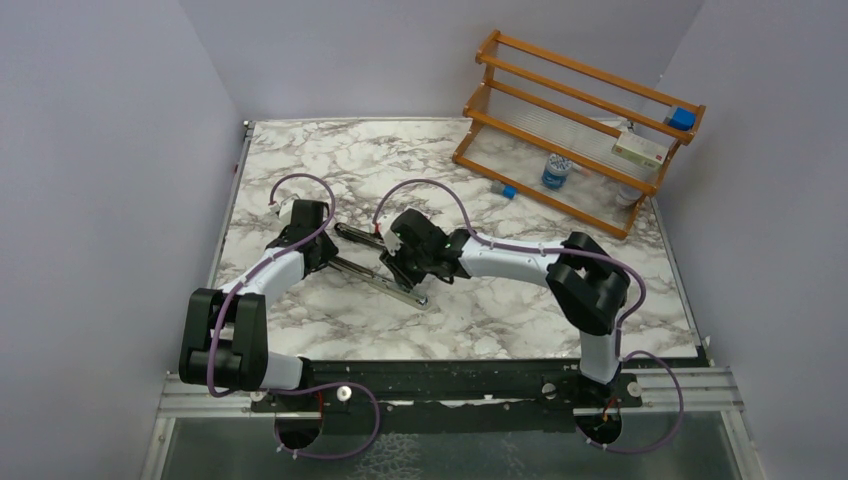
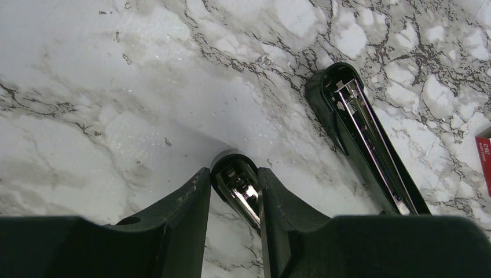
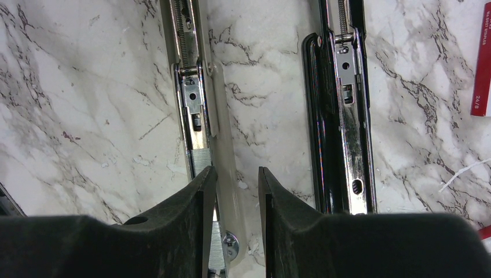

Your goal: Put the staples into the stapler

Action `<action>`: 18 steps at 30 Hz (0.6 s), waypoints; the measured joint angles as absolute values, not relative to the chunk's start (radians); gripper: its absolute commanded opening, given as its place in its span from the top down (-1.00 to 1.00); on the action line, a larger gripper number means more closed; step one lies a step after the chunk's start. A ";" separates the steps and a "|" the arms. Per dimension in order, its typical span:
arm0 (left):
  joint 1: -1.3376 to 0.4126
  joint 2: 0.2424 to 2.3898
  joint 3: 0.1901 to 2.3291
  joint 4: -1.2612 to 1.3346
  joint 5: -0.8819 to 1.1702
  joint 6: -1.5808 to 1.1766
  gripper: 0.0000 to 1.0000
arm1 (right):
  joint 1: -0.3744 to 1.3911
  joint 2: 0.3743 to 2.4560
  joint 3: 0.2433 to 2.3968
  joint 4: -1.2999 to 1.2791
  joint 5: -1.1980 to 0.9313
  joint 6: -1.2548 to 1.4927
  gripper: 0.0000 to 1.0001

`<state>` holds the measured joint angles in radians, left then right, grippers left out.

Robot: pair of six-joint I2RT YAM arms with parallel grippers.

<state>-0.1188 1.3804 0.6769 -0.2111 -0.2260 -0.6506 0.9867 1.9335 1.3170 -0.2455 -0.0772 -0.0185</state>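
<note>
1. Stapler [image 1: 380, 282]: swung fully open, with both halves flat on the marble table [image 1: 500, 320]. Its long axis runs far-left to near-right in the overhead view, between the 2 arms.
2. Left gripper [image 2: 233, 176]: clamped on the rounded black end of 1 stapler half, pinning it. A second stapler [image 2: 365, 139] lies just beside it, to the right.
3. Right gripper [image 3: 237, 172]: fingers parted by a narrow gap, nothing visibly gripped, pointing down at the table.
4. Channel [image 3: 194, 87]: silver, with its spring showing. It lies parallel to the right gripper's fingers and just left of their gap, and 1 finger overlaps its near stretch.
5. Staple strip [image 3: 201, 161]: a ribbed grey piece, apparently in the channel by that fingertip. Whether it is fully seated cannot be told.
6. Staple box [image 3: 480, 63]: red, at the right edge of the right wrist view, beyond the black second stapler.
7. Judgement: the right arm is nearer the channel. The next move likely needs a slight sideways shift toward it, keeping parallel to its length.
</note>
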 measured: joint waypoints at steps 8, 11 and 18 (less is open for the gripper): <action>-0.119 1.380 0.677 -0.211 -0.224 -0.651 0.28 | 0.987 1.907 1.275 -0.222 -0.077 -0.019 0.28; -0.119 1.380 0.677 -0.211 -0.224 -0.651 0.28 | 0.987 1.885 1.250 -0.225 -0.076 -0.019 0.28; -0.119 1.380 0.678 -0.212 -0.224 -0.651 0.28 | 0.987 1.853 1.216 -0.236 -0.075 -0.019 0.28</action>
